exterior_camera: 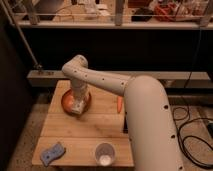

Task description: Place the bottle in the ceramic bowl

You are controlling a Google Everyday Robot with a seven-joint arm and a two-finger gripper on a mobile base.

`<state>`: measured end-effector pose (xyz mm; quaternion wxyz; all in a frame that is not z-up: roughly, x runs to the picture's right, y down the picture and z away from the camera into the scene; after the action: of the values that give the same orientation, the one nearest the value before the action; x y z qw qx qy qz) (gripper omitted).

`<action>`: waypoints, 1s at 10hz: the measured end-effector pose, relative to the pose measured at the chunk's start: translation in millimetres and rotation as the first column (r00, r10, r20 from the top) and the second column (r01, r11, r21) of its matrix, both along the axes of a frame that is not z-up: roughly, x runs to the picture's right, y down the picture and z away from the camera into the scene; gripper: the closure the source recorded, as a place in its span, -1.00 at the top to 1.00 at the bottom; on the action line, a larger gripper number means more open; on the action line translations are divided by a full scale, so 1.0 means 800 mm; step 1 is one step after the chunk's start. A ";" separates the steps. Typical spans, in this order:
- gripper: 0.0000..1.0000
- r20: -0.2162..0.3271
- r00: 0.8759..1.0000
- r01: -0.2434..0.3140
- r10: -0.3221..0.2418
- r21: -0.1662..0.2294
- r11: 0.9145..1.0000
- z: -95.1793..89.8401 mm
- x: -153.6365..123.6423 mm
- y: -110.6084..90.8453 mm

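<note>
Camera view: hand [77, 103] above ceramic bowl [65, 102], far-left corner of surface [85, 131]. Grip state: cannot tell. Bottle not separable from hand, possibly pale shape at bowl centre. Judged: carry to bowl done; release and withdrawal left.

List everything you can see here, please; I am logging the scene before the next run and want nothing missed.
ceramic bowl: one, orange-brown, far left part of the table, under the gripper.
cup: one, pale translucent with a white bottom, upright at the near edge.
sponge-like pad: one, blue-grey, near left corner.
orange object: one, right of the bowl, beside the arm; too small to identify.
table: one, light wood.
cables: several, dark, on the floor at right.
bottle: none I can make out.
arm: one, white, reaching from lower right to the bowl.
gripper: one, pale, down over the bowl.
</note>
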<state>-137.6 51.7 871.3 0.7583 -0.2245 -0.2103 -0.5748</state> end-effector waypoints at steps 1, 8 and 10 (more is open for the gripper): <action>-0.47 0.001 1.000 0.001 -0.001 0.000 1.000 0.000 0.000 0.000; -0.47 0.007 1.000 0.006 -0.006 0.002 1.000 0.001 0.000 -0.001; -0.47 0.008 1.000 0.007 -0.007 0.002 1.000 0.001 0.000 -0.001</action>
<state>-137.4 51.1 871.9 0.7556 -0.2222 -0.2119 -0.5786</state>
